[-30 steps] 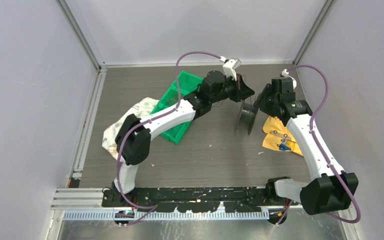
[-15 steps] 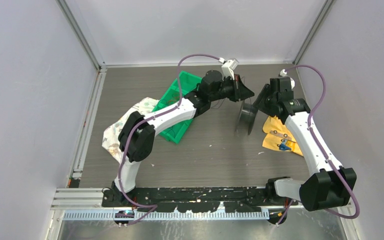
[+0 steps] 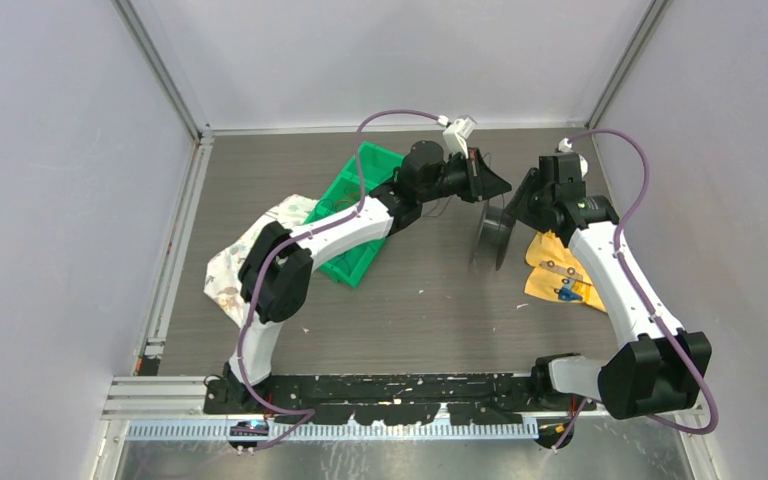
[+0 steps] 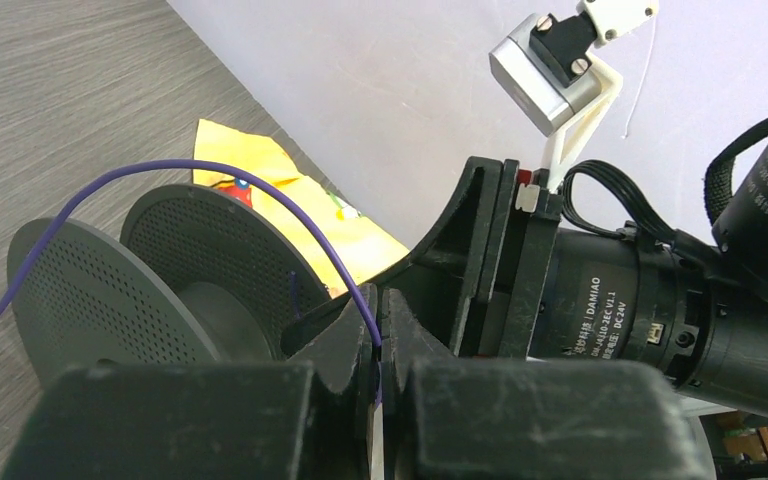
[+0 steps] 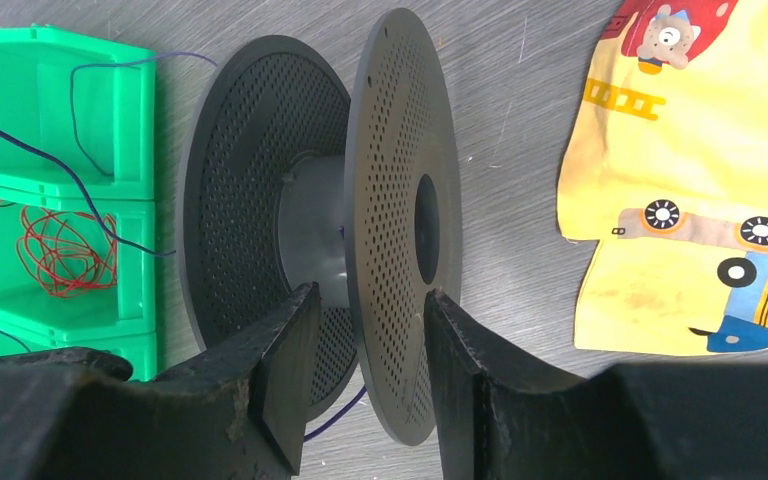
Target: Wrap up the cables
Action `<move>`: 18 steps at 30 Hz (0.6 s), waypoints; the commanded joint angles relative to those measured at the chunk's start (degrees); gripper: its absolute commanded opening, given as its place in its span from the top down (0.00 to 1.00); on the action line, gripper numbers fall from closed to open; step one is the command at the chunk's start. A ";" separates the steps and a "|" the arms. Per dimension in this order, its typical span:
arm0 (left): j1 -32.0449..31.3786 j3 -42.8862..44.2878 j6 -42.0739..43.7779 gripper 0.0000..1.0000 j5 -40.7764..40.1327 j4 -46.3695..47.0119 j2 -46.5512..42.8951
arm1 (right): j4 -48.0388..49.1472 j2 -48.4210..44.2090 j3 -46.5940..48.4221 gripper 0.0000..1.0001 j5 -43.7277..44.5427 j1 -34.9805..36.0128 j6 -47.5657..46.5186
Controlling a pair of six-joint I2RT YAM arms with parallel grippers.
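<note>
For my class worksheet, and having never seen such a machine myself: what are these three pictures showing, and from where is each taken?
Two robot arms are fixed at a table edge. One picture looks down from above; the others come from a camera on each wrist. The left arm pinches a thin purple cable in shut jaws. The right arm has its jaws astride one flange of a black spool; whether they squeeze it is unclear. A green bin holding more wires, a yellow cloth and a pale patterned cloth lie there.

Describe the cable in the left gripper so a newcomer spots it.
Find the black spool standing on edge mid-table. A thin purple wire arches over it into the shut left gripper; the red tangle lies loose in the green bin.
</note>
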 commanded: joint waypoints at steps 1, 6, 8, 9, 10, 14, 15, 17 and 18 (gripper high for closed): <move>0.35 0.29 -1.06 0.99 1.26 4.10 -0.37 | 1.61 0.29 0.51 0.53 -0.60 -0.15 -1.28; 0.35 0.51 -1.53 1.00 1.40 4.32 0.00 | -0.49 0.37 1.08 0.56 2.05 -0.11 -3.44; 0.35 0.67 -1.36 0.99 1.50 4.07 0.02 | -1.56 0.36 1.60 0.56 3.02 -0.09 -4.53; 0.35 0.87 -1.16 0.99 1.57 3.81 0.06 | -1.90 0.39 1.80 0.56 3.14 -0.04 -4.98; 0.35 0.97 -1.01 0.99 1.56 3.56 0.15 | -2.21 0.36 1.96 0.56 3.12 0.13 -5.32; 0.35 1.15 -1.05 0.99 1.67 3.43 0.32 | -3.80 0.90 2.80 0.58 4.00 0.81 -6.68; 0.35 1.17 -1.13 0.99 1.68 3.42 0.45 | -4.14 1.15 2.95 0.60 4.65 1.07 -7.35; 0.35 1.17 -1.17 1.00 1.75 3.35 0.57 | -4.72 1.52 3.45 0.62 6.42 1.83 -8.45; 0.35 1.17 -1.17 1.00 1.75 3.34 0.61 | -4.92 1.66 3.72 0.63 7.29 2.32 -8.93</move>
